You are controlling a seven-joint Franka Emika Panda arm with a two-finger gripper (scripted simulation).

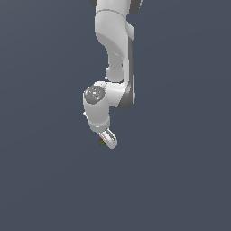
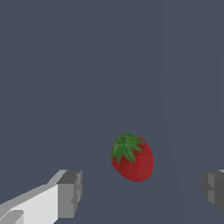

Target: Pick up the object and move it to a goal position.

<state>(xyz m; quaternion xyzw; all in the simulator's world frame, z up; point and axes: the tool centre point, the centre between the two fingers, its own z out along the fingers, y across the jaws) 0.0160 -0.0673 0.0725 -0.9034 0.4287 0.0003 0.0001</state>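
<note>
The object is a small red strawberry with a green leafy top (image 2: 132, 157). In the wrist view it lies on the grey surface between my two fingertips, nearer the middle, touching neither. My gripper (image 2: 141, 192) is open, with wide gaps on both sides of the strawberry. In the exterior view the white gripper (image 1: 108, 139) hangs low under the arm, and only a tiny red and green speck of the strawberry (image 1: 102, 141) shows beside its tip, on the exterior view's left.
The white arm (image 1: 115, 54) comes down from the top of the exterior view. A plain dark grey surface (image 1: 180, 180) fills the rest of both views. No goal marker shows.
</note>
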